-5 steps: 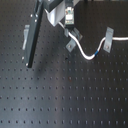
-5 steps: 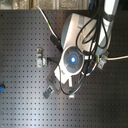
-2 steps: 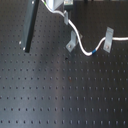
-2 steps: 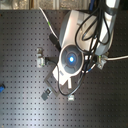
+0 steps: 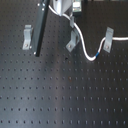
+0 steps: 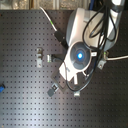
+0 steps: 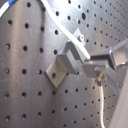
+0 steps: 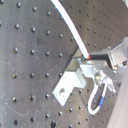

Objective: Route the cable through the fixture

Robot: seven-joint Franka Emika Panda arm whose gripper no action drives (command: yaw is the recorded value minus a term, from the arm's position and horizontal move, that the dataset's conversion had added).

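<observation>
Black pegboard (image 5: 60, 95); cable (image 5: 86, 50) passes through fixture (image 5: 71, 43).

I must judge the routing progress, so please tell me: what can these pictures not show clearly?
- Claw: in both wrist views only blurred metal tips at the middle clip; open or shut, unclear. The first exterior view's top edge cuts it off.
- Cable in that clip's slot: too blurred in the first wrist view to confirm.
- Second exterior view: the arm covers the middle clip and most of the cable.
</observation>
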